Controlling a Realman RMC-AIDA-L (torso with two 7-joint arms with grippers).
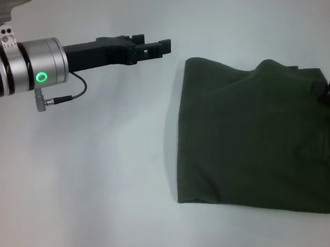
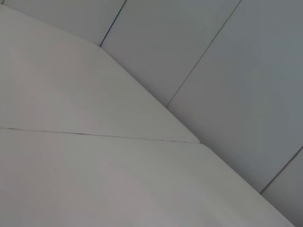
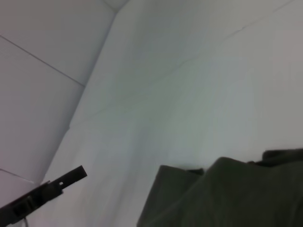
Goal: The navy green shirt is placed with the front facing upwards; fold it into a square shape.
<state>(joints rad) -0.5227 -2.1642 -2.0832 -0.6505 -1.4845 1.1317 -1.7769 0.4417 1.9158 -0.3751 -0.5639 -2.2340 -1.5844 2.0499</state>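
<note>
While folded, navy green shirt (image 1: 255,136) lies right of left hand (image 1: 154,47).

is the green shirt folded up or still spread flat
Folded: the navy green shirt lies as a compact, roughly square block with doubled edges, no sleeves or lettering showing.

Head camera looks down on the shirt (image 1: 258,136); right wrist camera shares it (image 3: 222,198); left wrist camera faces away.
</note>
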